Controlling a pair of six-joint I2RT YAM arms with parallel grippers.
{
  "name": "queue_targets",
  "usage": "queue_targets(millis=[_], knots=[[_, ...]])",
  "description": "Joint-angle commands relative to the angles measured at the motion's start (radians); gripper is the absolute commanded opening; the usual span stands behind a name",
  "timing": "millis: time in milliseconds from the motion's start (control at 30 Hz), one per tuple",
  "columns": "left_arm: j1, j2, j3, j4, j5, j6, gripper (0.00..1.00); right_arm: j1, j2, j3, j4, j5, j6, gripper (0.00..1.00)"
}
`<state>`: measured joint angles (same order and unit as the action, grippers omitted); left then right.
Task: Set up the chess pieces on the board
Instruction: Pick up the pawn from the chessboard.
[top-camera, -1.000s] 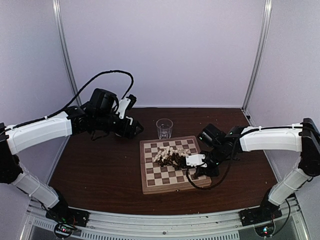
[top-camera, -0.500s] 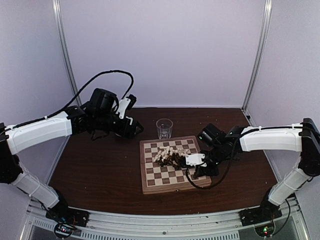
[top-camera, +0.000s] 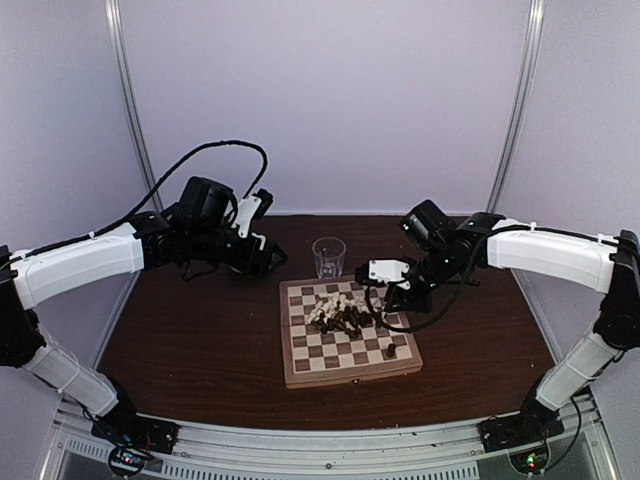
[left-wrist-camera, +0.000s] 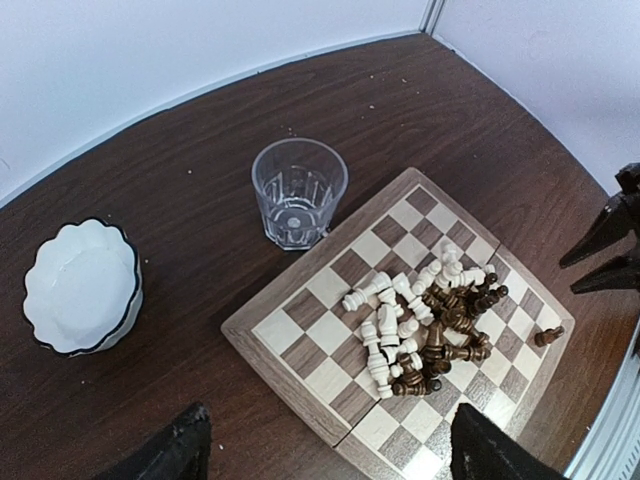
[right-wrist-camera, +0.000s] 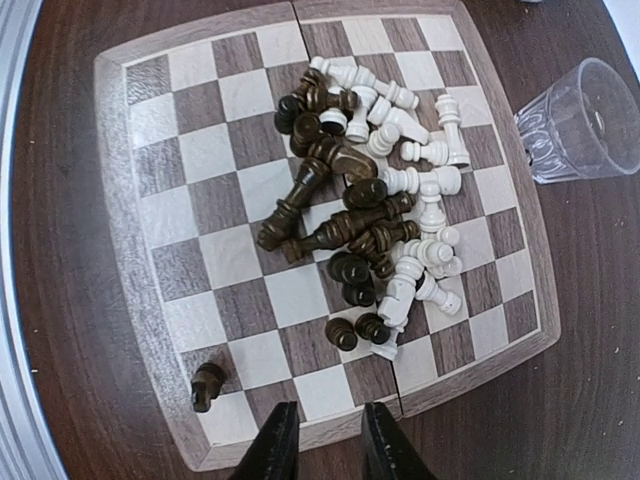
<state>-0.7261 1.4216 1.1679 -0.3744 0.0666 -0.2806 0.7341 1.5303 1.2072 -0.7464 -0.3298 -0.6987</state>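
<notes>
The board lies in the middle of the table; it also shows in the left wrist view and the right wrist view. The chess pieces, dark and cream, lie in a jumbled pile at its centre. One dark piece sits alone near the board's right near corner. My right gripper hovers above the board's far right part, slightly open and empty. My left gripper is open and empty, high over the table left of the board.
A clear glass stands just behind the board. A white scalloped bowl sits on the dark tabletop to the left. White walls enclose the back and sides.
My right gripper has lifted and drawn back from the board's right near corner toward its far edge, leaving a single dark piece there. The left arm has not moved.
</notes>
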Motion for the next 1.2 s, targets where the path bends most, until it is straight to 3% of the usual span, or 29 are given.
queue_targets(millis=[0, 1167], knots=[[0.002, 0.007, 0.028, 0.012, -0.011, 0.012, 0.82, -0.005, 0.101, 0.049, -0.027, 0.054, 0.023, 0.24], [0.002, -0.006, 0.033, 0.01, 0.015, 0.0, 0.82, -0.005, 0.307, 0.159, -0.072, 0.116, 0.014, 0.25]])
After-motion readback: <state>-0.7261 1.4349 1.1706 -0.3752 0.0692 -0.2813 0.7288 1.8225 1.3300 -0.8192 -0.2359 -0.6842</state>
